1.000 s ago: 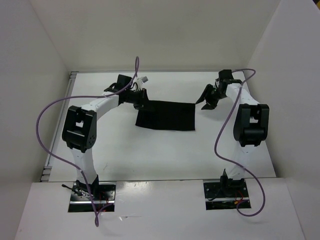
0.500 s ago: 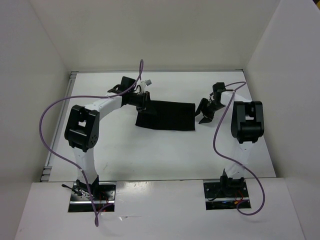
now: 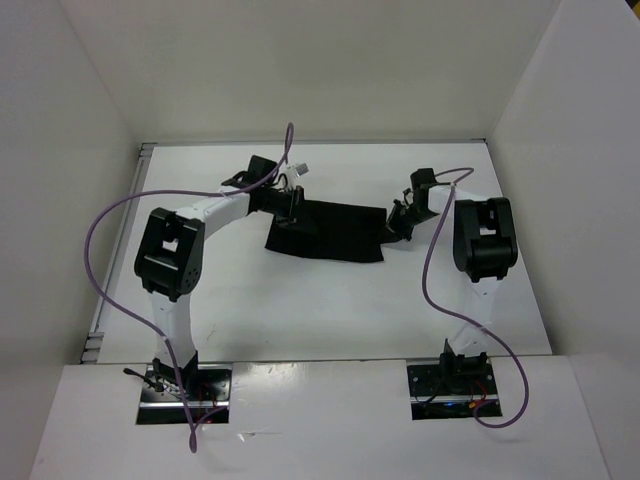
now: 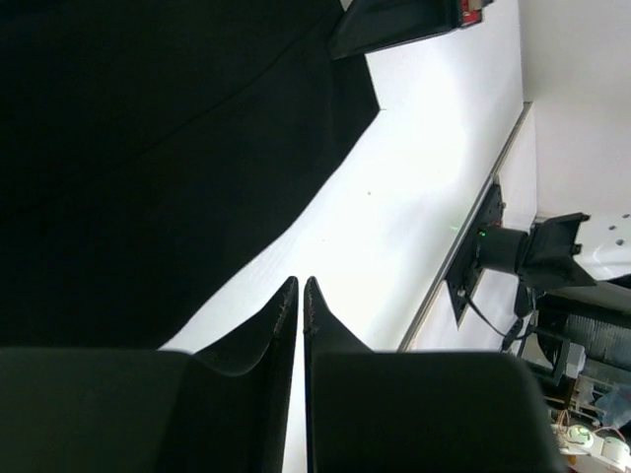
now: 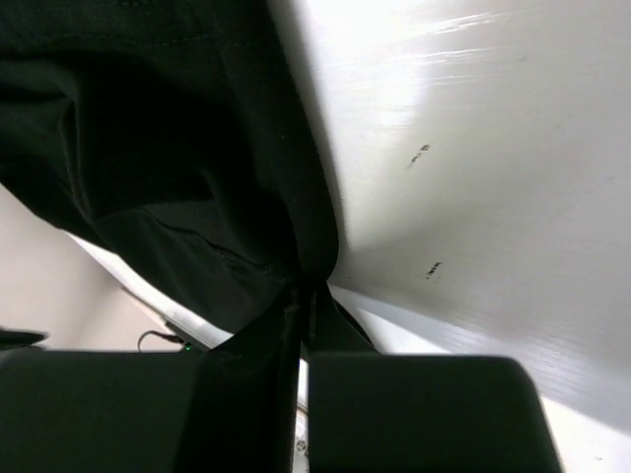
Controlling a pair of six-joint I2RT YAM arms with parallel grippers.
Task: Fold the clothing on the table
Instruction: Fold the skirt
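The black clothing (image 3: pixel 325 232) lies flat on the white table (image 3: pixel 320 300), a bit beyond its middle. My left gripper (image 3: pixel 293 206) is at the garment's far left corner. In the left wrist view its jaws (image 4: pixel 299 285) stand shut with only a thin slit, the tips over bare table (image 4: pixel 414 177), and the clothing (image 4: pixel 148 148) spreads beside them. My right gripper (image 3: pixel 391 228) is at the garment's right edge. In the right wrist view it (image 5: pixel 308 288) is shut on a gathered fold of the clothing (image 5: pixel 177 148), down at the table (image 5: pixel 473 148).
White walls close in the table on the left, back and right. A thin metal rim (image 3: pixel 120 250) runs along the left side. Purple cables (image 3: pixel 100 230) loop off both arms. The arm bases (image 3: pixel 183 385) sit at the near edge.
The right gripper has moved left onto the clothing's right edge and gone from open to shut on it. The left arm has edged right. The garment's right edge has pulled in slightly.
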